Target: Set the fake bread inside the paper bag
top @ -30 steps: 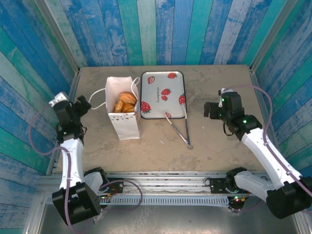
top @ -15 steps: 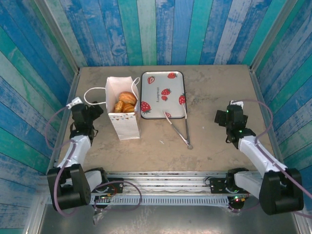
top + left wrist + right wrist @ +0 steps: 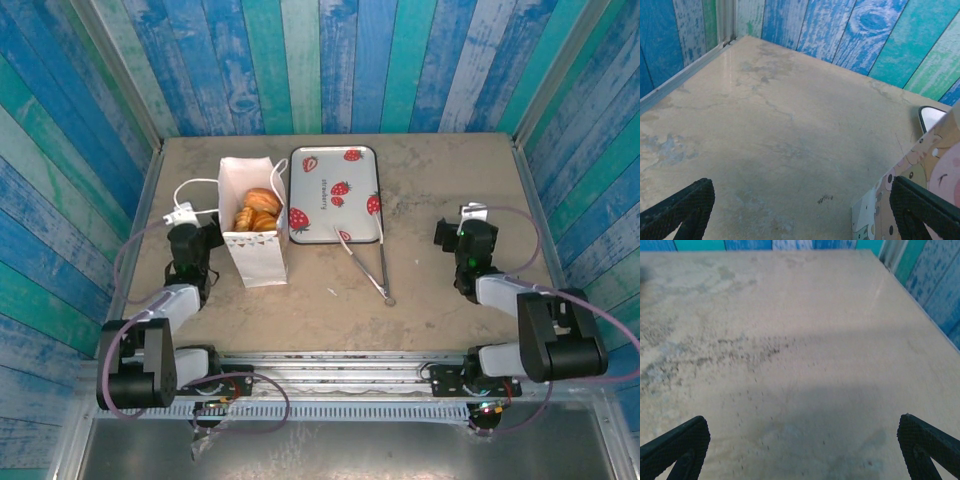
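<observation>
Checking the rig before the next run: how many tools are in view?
2. The left tool sits open just left of the paper bag; the right tool sits open over bare table right of the tongs. None seems hidden.

Left hand [image 3: 208,238]: low over the worktop [image 3: 440,170]'s left side, jaws wide apart, empty.
Right hand [image 3: 447,232]: low over the worktop's right side, jaws wide apart, empty.

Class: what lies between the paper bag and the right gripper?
Top view: a strawberry-print tray and metal tongs lie between the paper bag and right gripper.
</observation>
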Robot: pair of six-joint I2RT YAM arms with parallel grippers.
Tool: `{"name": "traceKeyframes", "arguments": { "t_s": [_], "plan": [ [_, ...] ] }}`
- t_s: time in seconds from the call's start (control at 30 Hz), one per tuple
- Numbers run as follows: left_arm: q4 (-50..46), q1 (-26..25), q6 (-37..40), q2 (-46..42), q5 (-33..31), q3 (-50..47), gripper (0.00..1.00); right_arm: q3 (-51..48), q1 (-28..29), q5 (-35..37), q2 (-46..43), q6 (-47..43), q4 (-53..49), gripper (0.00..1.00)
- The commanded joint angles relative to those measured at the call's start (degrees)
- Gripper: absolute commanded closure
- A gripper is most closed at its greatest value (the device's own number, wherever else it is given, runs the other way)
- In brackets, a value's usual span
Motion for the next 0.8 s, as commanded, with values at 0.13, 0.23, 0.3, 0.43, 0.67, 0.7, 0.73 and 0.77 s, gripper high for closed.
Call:
{"name": "traceKeyframes", "arguments": {
  "t_s": [0.13, 0.23, 0.3, 0.43, 0.67, 0.7, 0.73, 0.77],
  "plan": [
    [22.26, -0.51, 9.46, 7.4, 0.36, -5.43, 0.06, -1.14, -0.9, -4.08, 8.1, -3.61, 16.01, 0.0],
    [29.75, -0.55, 10.15, 11.94, 1.11, -7.28, 0.06, 0.63, -1.08, -4.5, 8.51, -3.67, 12.97, 0.0],
    [37.32, -0.56, 10.57, 17.53, 1.15, -7.73, 0.06, 0.79, -1.08, -4.59, 8.35, -3.63, 12.42, 0.0],
    [31.85, -1.68, 11.69, 17.5, 0.28, -5.22, 0.06, 0.96, -1.03, -4.72, 8.14, -3.77, 11.77, 0.0],
    [27.01, -2.34, 13.99, 17.16, 4.33, -3.12, 0.06, 0.97, -1.07, -4.77, 8.09, -3.73, 11.69, 0.0],
    [26.61, -2.39, 13.95, 16.94, 4.31, -3.08, 0.06, 0.96, -1.07, -4.71, 8.15, -3.75, 11.75, 0.0],
    [26.87, -2.39, 13.93, 17.05, 4.34, -3.09, 0.06, 0.96, -1.08, -4.75, 8.09, -3.75, 11.7, 0.0],
    [26.28, -2.39, 13.96, 17.03, 4.26, -2.87, 0.06, 0.96, -1.08, -4.77, 8.15, -3.74, 11.74, 0.0]
  ]
}}
